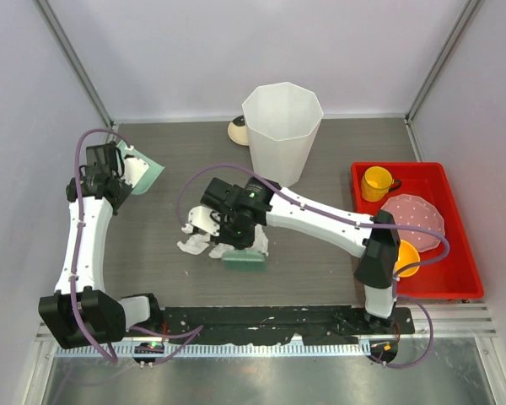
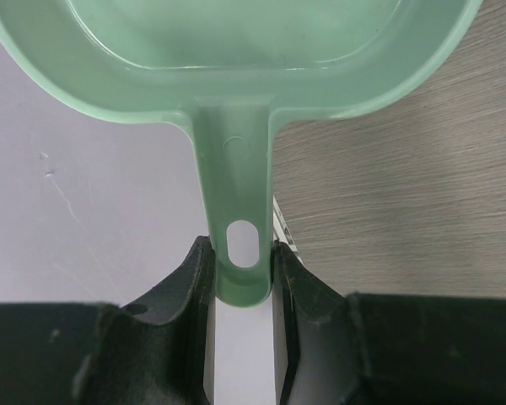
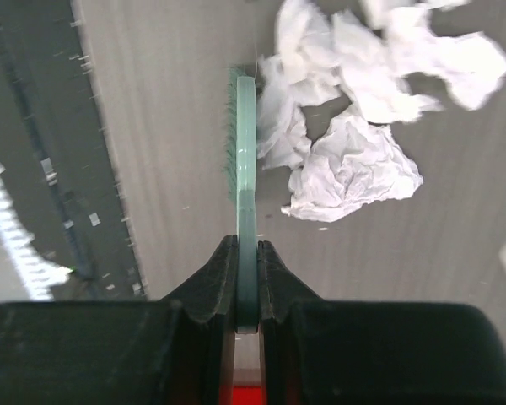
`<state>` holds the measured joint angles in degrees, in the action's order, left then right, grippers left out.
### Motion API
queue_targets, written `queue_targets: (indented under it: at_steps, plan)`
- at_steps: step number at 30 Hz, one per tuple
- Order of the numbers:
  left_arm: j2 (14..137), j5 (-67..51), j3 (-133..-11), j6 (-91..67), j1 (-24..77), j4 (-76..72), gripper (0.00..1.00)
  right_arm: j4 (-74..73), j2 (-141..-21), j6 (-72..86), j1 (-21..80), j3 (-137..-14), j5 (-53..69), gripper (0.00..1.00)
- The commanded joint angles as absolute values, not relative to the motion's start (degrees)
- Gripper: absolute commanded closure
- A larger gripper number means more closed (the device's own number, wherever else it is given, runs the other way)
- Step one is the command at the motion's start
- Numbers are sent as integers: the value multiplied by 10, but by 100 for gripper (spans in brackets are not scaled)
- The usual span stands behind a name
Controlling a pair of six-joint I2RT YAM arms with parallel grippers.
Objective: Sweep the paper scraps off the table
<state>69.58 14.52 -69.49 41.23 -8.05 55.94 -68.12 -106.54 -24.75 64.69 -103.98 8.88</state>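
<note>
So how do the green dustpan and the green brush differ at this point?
The dustpan is a wide shallow scoop, held by its handle in the left pincer far left, away from the paper scraps. The brush looks thin and flat, held in the right pincer, right beside the scraps. Both are pale green plastic.

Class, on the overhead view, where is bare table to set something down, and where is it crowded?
Bare wood lies between the dustpan and the white bin, and on the near side of the brush. Crowded: the centre, where paper scraps bunch beside that brush, and the red tray.
</note>
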Motion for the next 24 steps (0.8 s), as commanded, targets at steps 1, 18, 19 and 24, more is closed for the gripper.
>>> queue_targets:
  at_steps: [1,18,19,24]
  plan:
    - [686,136,-700,421,-85,537,100,-664,-1109,-268,635,-1105,-47,99]
    - [683,69,-678,428,-83,573,100,-644,-1041,-251,607,-1116,-10,99]
    - [682,49,-684,426,-82,599,100,-637,-1005,-245,606,-1091,3,99]
    - [683,2,-706,409,-75,657,100,-558,-912,-161,564,-1021,82,99]
